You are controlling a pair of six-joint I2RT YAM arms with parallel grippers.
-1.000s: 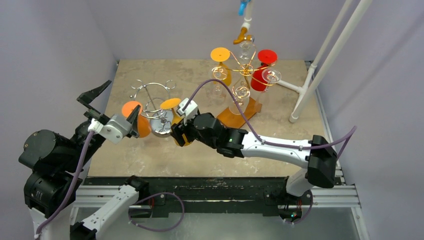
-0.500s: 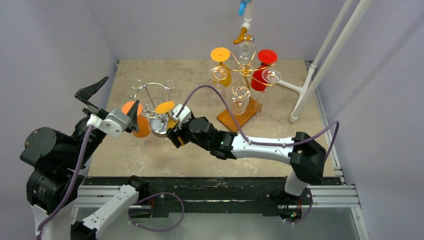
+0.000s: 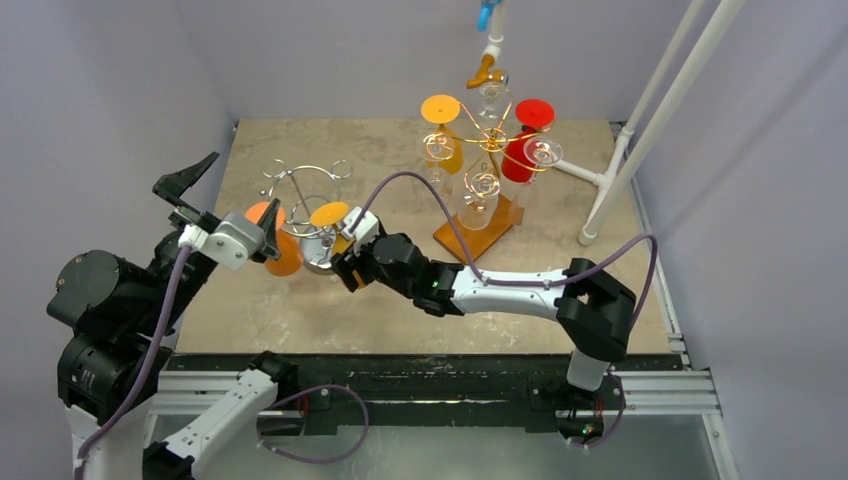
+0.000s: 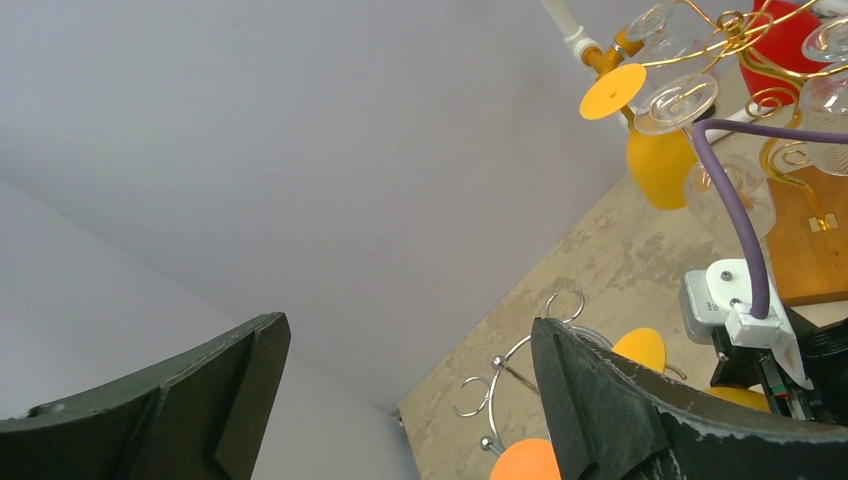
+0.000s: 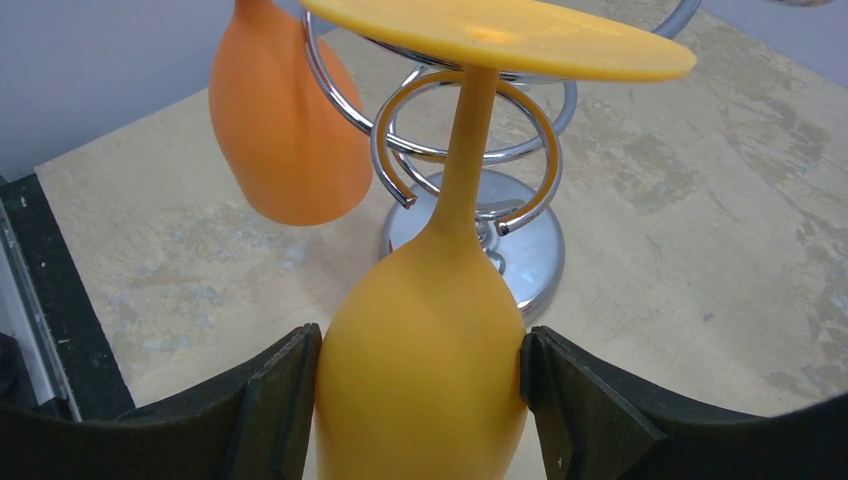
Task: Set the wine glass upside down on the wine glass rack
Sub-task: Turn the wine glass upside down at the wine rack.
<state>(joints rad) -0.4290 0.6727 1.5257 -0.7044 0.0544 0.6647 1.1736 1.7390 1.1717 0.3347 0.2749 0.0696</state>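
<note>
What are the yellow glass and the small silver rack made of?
The yellow glass looks like opaque matte plastic, possibly coated glass: even colour, dull sheen, nothing shows through. The rack looks like chromed metal wire: mirror-bright reflections on rings and base.

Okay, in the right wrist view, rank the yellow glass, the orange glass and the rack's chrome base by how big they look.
1. yellow glass, though it is nearest the camera.
2. orange glass.
3. chrome base, partly hidden behind the yellow glass.
</note>
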